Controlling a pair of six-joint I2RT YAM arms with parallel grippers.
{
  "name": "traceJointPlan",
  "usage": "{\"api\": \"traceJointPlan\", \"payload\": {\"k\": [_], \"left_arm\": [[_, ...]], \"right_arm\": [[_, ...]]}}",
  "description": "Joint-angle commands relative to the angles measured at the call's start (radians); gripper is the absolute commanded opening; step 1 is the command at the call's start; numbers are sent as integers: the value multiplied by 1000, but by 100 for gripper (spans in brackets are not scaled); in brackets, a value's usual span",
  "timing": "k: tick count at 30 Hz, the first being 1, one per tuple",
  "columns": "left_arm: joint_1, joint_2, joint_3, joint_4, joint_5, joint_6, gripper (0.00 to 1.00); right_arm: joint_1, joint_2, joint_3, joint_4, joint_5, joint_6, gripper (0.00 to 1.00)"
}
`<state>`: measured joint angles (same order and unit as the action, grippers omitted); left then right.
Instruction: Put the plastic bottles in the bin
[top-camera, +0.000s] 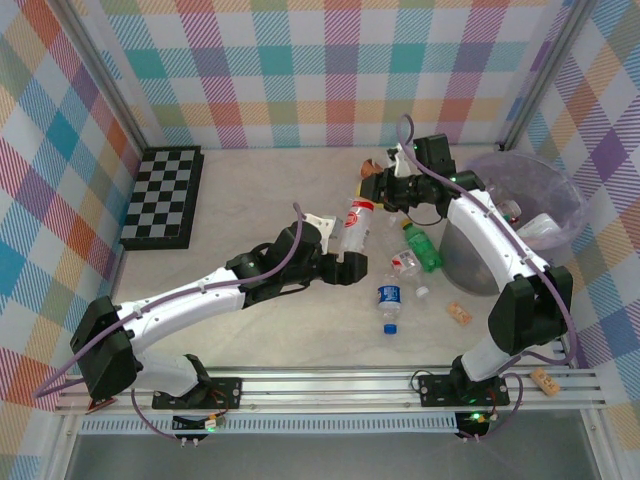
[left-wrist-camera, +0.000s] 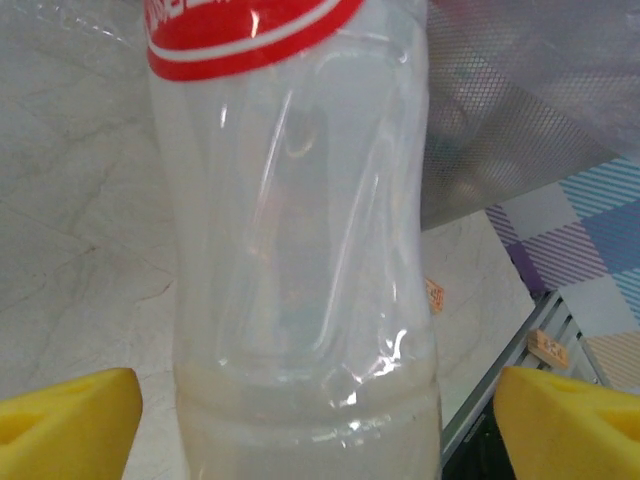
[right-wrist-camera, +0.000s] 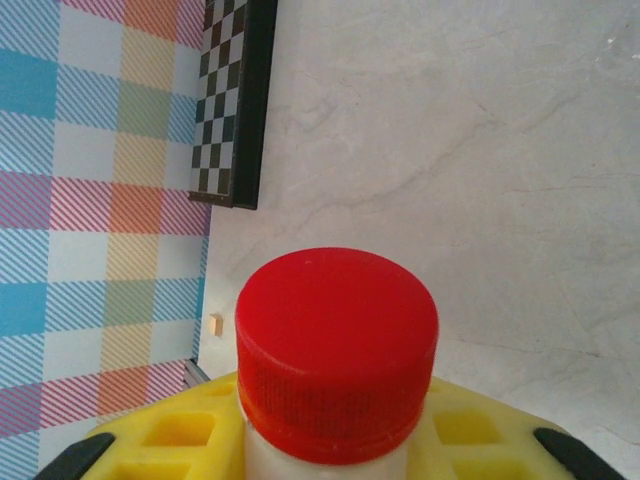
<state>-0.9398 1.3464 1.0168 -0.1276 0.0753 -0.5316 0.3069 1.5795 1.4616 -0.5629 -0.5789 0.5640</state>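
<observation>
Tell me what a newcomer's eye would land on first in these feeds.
The clear red-labelled bottle mid-table, caught between both arms: the left claw stands open around its body, while the right claw is shut just under its red cap. Next comes the big purple-lined grey bin at the right, with a green bottle and a blue-labelled bottle lying loose on the table near it.

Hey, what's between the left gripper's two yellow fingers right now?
A clear bottle with a red label stands between the fingers of the left gripper, touching neither; the left wrist view shows it.
</observation>
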Motion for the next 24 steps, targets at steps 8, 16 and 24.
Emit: {"api": "traceJointPlan", "payload": {"k": [8,16,24], "left_arm": [[4,5,7,20,17,0,99],[7,35,7,28,41,-1,100],[9,51,5,34,47,-8,100]], "right_arm": [[-229,-128,234,-125,49,-92,28],[-588,-236,347,-209,-6,-91,25],[-821,-269,383,-208,77,-125,23]]}}
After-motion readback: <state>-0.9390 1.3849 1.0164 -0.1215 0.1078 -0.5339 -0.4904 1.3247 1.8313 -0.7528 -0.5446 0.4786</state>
